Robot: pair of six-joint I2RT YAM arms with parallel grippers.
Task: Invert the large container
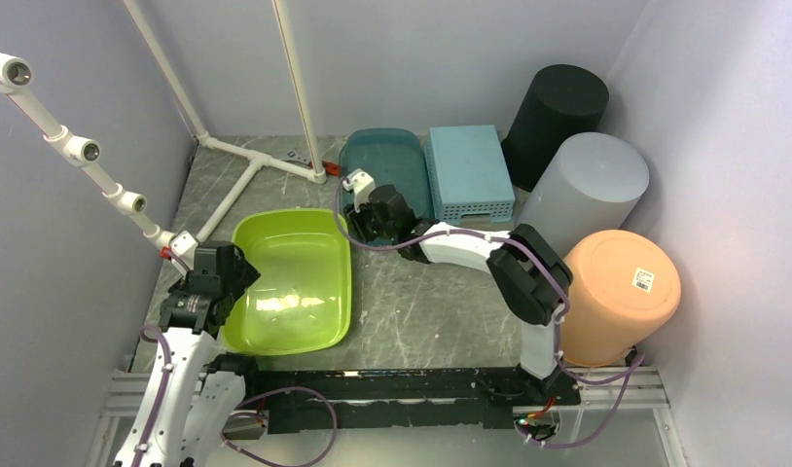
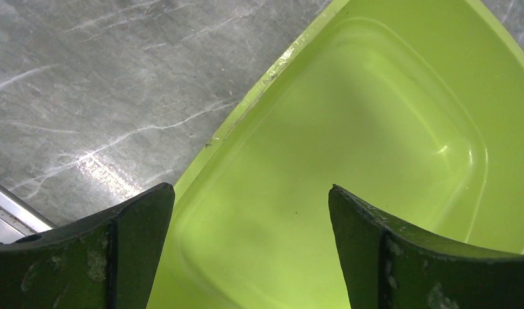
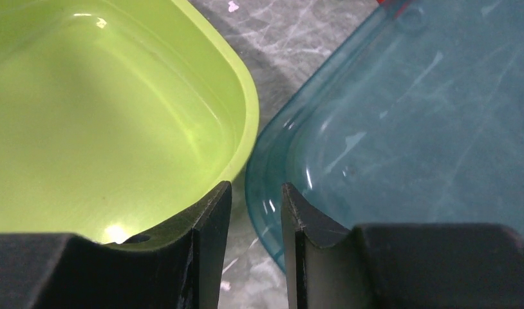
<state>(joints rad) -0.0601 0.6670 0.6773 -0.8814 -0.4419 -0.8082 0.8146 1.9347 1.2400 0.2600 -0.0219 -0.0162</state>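
Observation:
The large container is a lime-green tub (image 1: 295, 282) standing open side up on the grey table. My left gripper (image 1: 234, 265) hovers over the tub's left rim. In the left wrist view its jaws (image 2: 251, 188) are spread wide, with only the tub's floor (image 2: 349, 129) showing between them. My right gripper (image 1: 365, 216) sits at the tub's far right corner. In the right wrist view its fingers (image 3: 256, 185) stand a narrow gap apart over bare table, with the green rim (image 3: 246, 103) on their left. Nothing is held.
A teal tub (image 1: 387, 161) lies just right of the right fingers (image 3: 407, 116). To its right sits a blue basket (image 1: 470, 170). Black (image 1: 558, 107), grey (image 1: 592, 185) and orange (image 1: 626, 292) bins crowd the right side. A white pipe frame (image 1: 246, 175) stands at the back left.

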